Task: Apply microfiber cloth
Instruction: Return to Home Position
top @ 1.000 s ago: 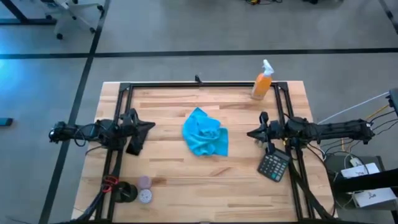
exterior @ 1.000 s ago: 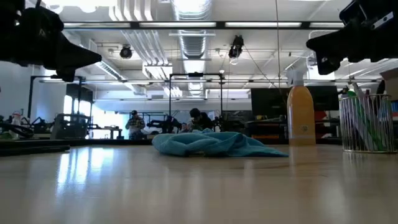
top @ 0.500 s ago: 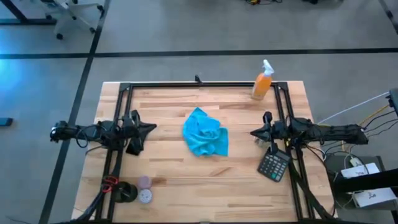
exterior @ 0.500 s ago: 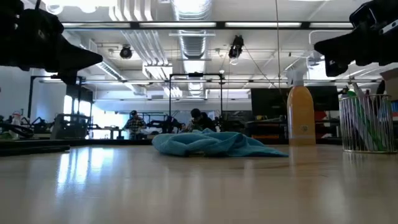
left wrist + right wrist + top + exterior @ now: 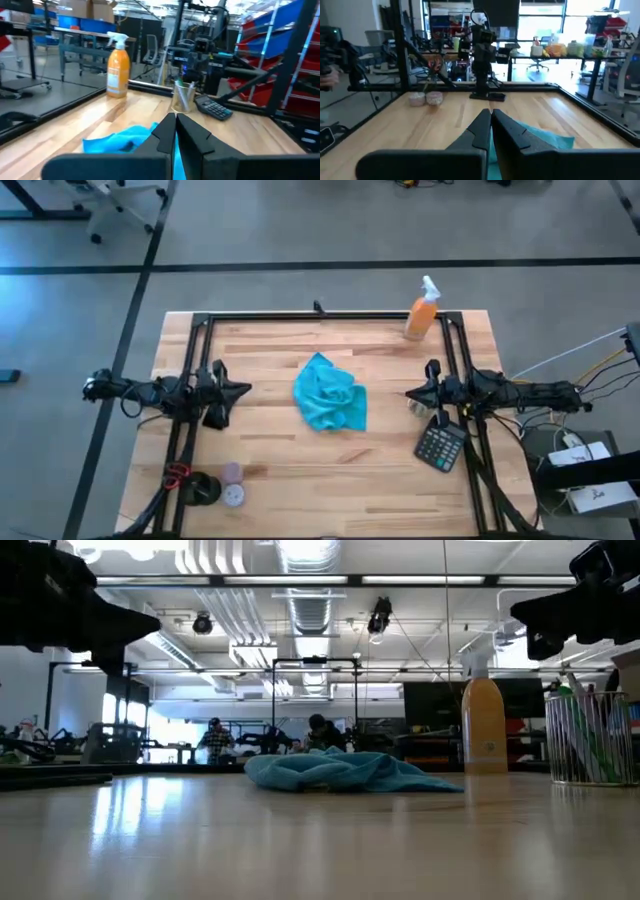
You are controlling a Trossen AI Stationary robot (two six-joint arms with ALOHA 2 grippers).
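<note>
Parking both arms looks like the step in hand; wiping seems done, judging from the layout. Left gripper (image 5: 245,390) hangs over the left side of the surface (image 5: 300,470), fingers closed tip to tip, nothing between them. Right gripper (image 5: 410,393) mirrors it over the right side, also pinched closed and empty. Both point inward at the microfiber cloth (image 5: 330,397), which lies crumpled mid-surface, well apart from either gripper and touching neither. Low view: the cloth is a low heap on the wood, with both grippers high above surface level. There is a dark shape just beside the left gripper in the high view; cannot tell what it is. Orange spray bottle (image 5: 422,311) stands upright near the far right corner. Calculator (image 5: 441,446) and a mesh pen cup (image 5: 585,740) sit near the right arm.

To do the homing well, retract each arm straight back along its own line and hold height so nothing drags on the wood. Right arm has the tighter path, since cup and calculator sit close below it; the likely risk is clipping the cup. Keep fingers closed and leave the cloth where it lies. Task looks nearly complete.
</note>
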